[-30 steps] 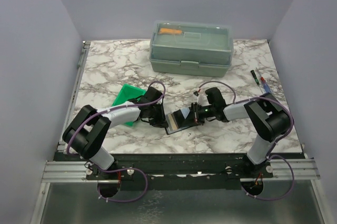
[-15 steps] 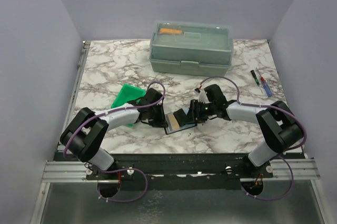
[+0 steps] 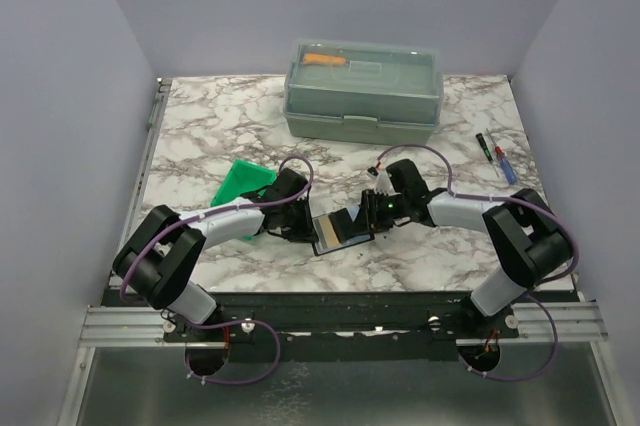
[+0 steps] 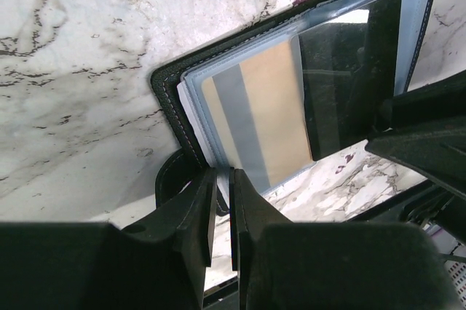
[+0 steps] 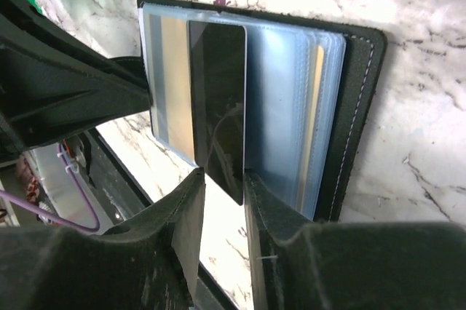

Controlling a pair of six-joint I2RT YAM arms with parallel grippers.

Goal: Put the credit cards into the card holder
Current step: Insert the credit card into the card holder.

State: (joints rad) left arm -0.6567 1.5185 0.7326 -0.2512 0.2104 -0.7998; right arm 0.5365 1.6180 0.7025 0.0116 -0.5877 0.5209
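The card holder (image 3: 341, 233) lies open on the marble between my two grippers, its clear pockets facing up. A yellowish credit card (image 4: 269, 113) with a grey stripe sits in a pocket. A dark glossy credit card (image 5: 217, 92) lies on the pockets, its lower corner sticking out between my right gripper's (image 5: 223, 177) open fingers, close against one of them. My left gripper (image 4: 223, 179) is pinched on the holder's near edge (image 4: 171, 99). In the top view the left gripper (image 3: 303, 229) is at the holder's left side and the right gripper (image 3: 370, 216) at its right.
A small green bin (image 3: 245, 183) lies just behind the left gripper. The big grey-green toolbox (image 3: 362, 91) stands at the back centre. Two pens (image 3: 497, 154) lie at the right edge. The table's front edge runs just below the holder.
My right gripper has gone from shut to open, letting go of the dark card, and its arm has shifted a little. The left gripper has kept its pinch.
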